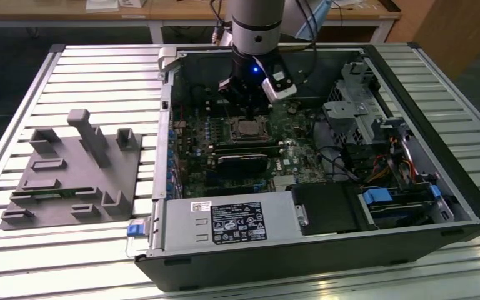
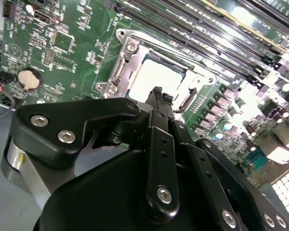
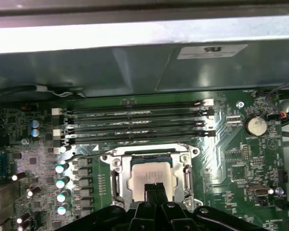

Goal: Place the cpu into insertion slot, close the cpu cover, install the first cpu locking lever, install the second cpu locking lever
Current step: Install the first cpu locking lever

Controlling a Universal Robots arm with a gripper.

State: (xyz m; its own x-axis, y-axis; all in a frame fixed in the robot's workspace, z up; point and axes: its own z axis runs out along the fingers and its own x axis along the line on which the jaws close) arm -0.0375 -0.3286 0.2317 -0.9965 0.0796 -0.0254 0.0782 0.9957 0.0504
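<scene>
The open computer case (image 1: 307, 265) lies on the slatted bench (image 1: 98, 81). On its green board (image 3: 245, 163), toward the case's far edge, the chip (image 3: 151, 174) sits flat in the socket (image 2: 127, 48), with the metal cover (image 3: 186, 175) lying down around it. The gripper (image 3: 154, 188) hangs right over the chip, fingers narrow, tips together, holding nothing. I can't tell if they touch it.

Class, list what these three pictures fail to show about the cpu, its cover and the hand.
1. First wrist view: the hand covers the edge of the cpu and of the cpu cover nearest it.
2. Second wrist view: the hand's own body hides whether it touches the cpu.
3. Exterior view: the insertion slot is too small to show whether the cpu cover is clamped down.
</scene>
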